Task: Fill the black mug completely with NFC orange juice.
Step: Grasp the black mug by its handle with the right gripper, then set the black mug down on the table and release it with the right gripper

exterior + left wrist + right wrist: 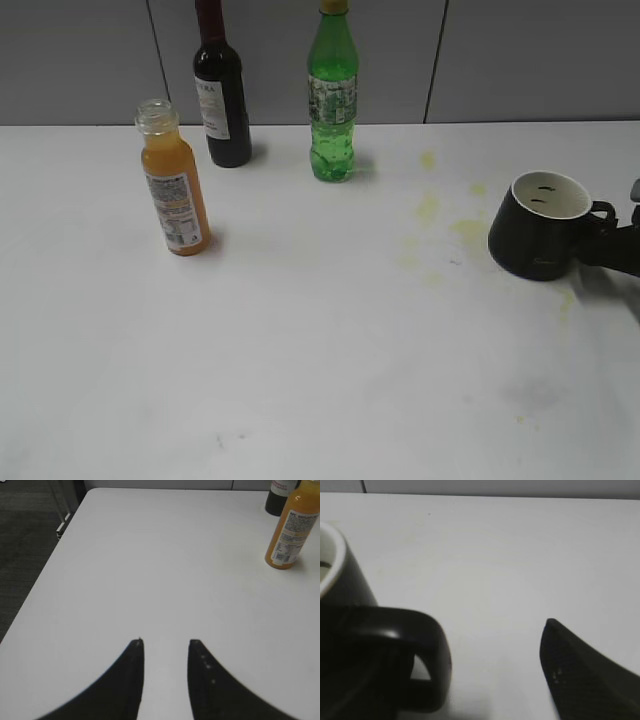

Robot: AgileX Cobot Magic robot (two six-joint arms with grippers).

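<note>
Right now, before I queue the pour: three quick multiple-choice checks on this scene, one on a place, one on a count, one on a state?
1. Where on the table is the black mug in the exterior view?
A) left edge
B) middle
C) right side

2. How many bottles stand on the table?
A) three
B) two
C) four

3. What state is the left claw in?
A) shut tight
B) open, empty
C) gripping a bottle

Answers:
1. C, the mug sits near the right edge of the exterior view.
2. A, there is the orange juice bottle, the wine bottle and the green bottle.
3. B, the left wrist view shows bare table between its spread fingers.
</note>
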